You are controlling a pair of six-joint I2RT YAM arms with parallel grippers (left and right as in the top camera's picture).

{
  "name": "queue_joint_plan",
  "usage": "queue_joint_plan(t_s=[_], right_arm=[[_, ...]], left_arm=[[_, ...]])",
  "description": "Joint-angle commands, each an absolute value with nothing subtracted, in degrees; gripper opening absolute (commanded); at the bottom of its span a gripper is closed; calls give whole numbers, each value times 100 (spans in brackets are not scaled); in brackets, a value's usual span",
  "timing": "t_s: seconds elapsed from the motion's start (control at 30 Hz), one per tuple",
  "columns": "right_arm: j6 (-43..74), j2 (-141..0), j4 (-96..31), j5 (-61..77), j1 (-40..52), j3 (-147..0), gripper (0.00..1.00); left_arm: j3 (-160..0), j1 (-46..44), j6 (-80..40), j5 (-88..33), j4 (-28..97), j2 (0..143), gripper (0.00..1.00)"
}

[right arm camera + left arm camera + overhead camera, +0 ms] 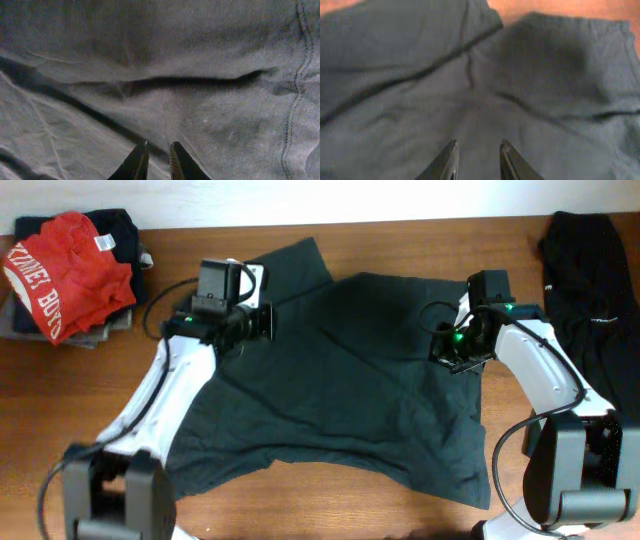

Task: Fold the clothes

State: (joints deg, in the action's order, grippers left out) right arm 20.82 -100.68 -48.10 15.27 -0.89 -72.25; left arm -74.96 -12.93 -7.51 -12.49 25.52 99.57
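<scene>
A brown wooden table (350,510) (grain running lengthwise) borders a white strip (300,195).

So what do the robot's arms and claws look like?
The left arm and right arm have white rounded shells, black joints and chunky black bases. Thin black cables loop beside them. A little green light glows near the right wrist. The left claw and right claw each have two dark, pointed fingers.
</scene>
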Motion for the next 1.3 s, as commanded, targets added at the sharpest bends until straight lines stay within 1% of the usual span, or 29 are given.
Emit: queue_joint_plan(t_s=[0.0, 0.07, 0.1, 0.13, 0.27, 0.43, 0.47, 0.57, 0.63, 0.7, 0.87, 0.93, 1.03, 1.13, 1.2, 1.27], right_arm=[[2108, -10012, -4838, 1476, -119, -7319, 20], [2106, -10012, -4919, 1474, -115, -7319, 20], [2108, -10012, -4958, 1474, -115, -7319, 20], [2108, -10012, -5009, 1474, -115, -7319, 20], [2106, -10012, -5214, 1474, -115, -7319, 20], [2108, -10012, -5315, 1474, -115, -7319, 21], [2108, -10012, -5319, 1476, -115, -7319, 21], [2108, -10012, -5339, 1796, -115, -7319, 22], [2108, -10012, -5336, 1975, -115, -7319, 22], [2106, -10012, -5336, 1994, -115, -7319, 22], [2106, -10012, -5336, 1994, -115, -7319, 25], [2108, -10012, -5339, 1994, -115, -7319, 25], [2106, -10012, -5402, 1994, -115, -7319, 25], [2106, -10012, -5470, 1992, -115, -7319, 25], [2106, -10012, -5492, 1992, -115, -7319, 25], [2108, -10012, -5513, 1994, -115, -7319, 25]], left_arm=[[-7553, -1197, -626, -786, 1673, 10473, 26], [-7553, -1092, -589, -762, 1000, 10864, 22], [-7553, -1052, -589, -762, 854, 10993, 22], [-7553, -1015, -589, -762, 738, 11109, 19], [-7553, -766, -589, -766, 283, 11642, 18], [-7553, -416, -587, -766, 80, 11902, 17], [-7553, -336, -587, -766, -16, 11931, 16], [-7553, -202, -587, -768, -172, 12038, 14], [-7553, -169, -589, -792, -141, 12147, 13], [-7553, -169, -589, -790, -38, 12265, 9], [-7553, -163, -587, -762, -67, 12361, 7], [-7553, -163, -589, -766, -161, 12464, 2], [-7553, -163, -589, -762, -344, 12610, 1], [-7553, -132, -589, -740, -436, 12665, 1], [-7553, -58, -591, -307, -502, 12665, 1], [-7553, 64, -593, -123, -537, 12665, 1]])
